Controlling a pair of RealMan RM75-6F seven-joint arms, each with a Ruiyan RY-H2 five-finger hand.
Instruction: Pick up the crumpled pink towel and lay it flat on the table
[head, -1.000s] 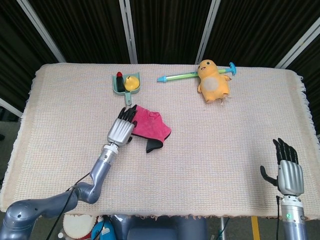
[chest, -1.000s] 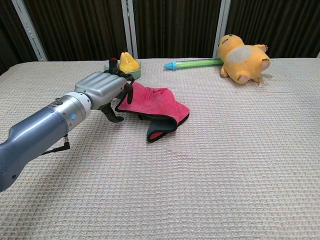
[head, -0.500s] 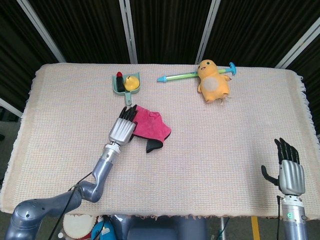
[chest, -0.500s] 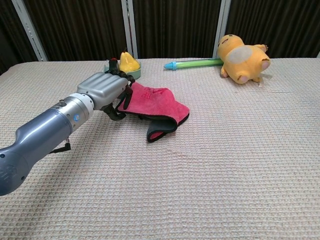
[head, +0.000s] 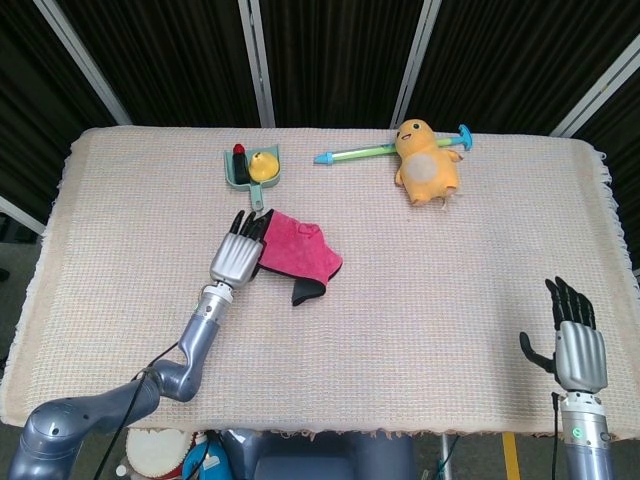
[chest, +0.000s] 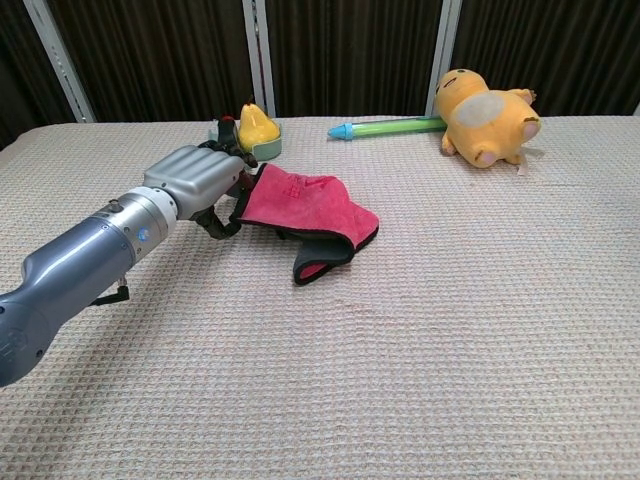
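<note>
Pinching only the edge of the crumpled pink cloth towel (chest: 318, 208), the left hand (chest: 196, 180) could lose it when lifting, leaving it folded on the desk (chest: 450, 330); the right hand (head: 578, 345) hangs released.

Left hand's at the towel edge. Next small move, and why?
Probably lift the left hand a little, up and toward the robot's left, to start opening the towel. Its fingers are on the towel's left edge and seem to hold it, though the grip itself is hidden. The towel lies folded, a black-trimmed flap tucked under at the front. The right hand is far off, open.
</note>
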